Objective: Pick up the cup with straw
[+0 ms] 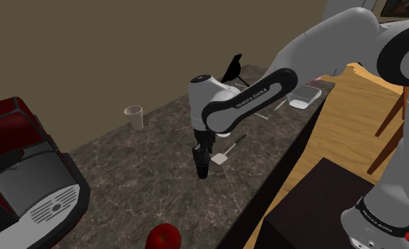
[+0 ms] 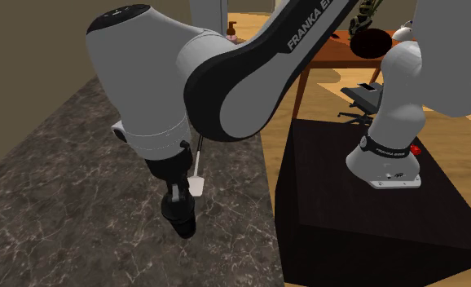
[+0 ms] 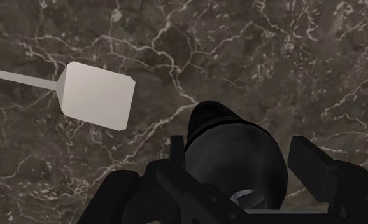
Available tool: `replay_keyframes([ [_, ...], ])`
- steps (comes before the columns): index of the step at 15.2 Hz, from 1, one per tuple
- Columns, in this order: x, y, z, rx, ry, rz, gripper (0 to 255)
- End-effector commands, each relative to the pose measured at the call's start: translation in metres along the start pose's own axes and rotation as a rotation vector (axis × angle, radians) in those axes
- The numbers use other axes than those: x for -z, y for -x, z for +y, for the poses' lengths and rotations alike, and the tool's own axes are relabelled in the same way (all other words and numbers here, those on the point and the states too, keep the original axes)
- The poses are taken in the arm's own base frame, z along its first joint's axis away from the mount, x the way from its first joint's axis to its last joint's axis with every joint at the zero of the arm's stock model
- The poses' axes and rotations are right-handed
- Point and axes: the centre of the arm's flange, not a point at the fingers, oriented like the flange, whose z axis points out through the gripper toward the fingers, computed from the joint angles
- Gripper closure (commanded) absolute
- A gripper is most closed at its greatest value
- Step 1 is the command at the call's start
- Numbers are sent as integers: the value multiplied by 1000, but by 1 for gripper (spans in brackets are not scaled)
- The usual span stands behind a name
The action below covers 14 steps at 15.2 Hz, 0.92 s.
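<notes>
End effector (image 3: 212, 162): spread wide, black fingers (image 3: 121, 191) standing either side of the cup and pointing down at the tabletop; cup closer to one finger than the other, touch there impossible to tell.
Cup (image 3: 233, 153): black, rounded, upright between the fingers; in the shoulder view (image 1: 203, 170) directly below the wrist, base seemingly on the tabletop; straw not made out.
Tabletop (image 1: 139, 163): dark marble with pale veins, running from 7 o'clock to 1 o'clock across the shoulder view.
Spatula (image 1: 221, 157): white flat blade just beside the cup at 2 o'clock in the shoulder view, thin handle leading off toward 1 o'clock; apart from the cup in the wrist view (image 3: 97, 95).
White cup (image 1: 134, 116): upright, well apart from the black cup, at 10 o'clock from it in the shoulder view.
Coffee machine (image 1: 22, 177): red and grey, at 9 o'clock in the shoulder view.
Red round thing (image 1: 164, 237): at 6 o'clock on the tabletop's near edge.
Bird figure (image 1: 233, 67): black, at the tabletop's far end, 12 o'clock.
Stand (image 2: 364, 187): black box on a wooden floor, at 3 o'clock in the second exterior view.
</notes>
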Motion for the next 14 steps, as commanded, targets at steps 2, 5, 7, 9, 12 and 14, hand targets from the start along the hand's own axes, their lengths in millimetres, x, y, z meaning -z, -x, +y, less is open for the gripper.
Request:
replay_keyframes([
  [2, -1, 0, 0, 0, 0, -3, 255],
  [5, 15, 1, -1, 0, 0, -3, 255],
  [7, 25, 1, -1, 0, 0, -3, 255],
  [9, 36, 2, -2, 0, 0, -3, 255],
  [12, 51, 2, -2, 0, 0, -3, 255],
  [14, 62, 3, -2, 0, 0, -3, 255],
])
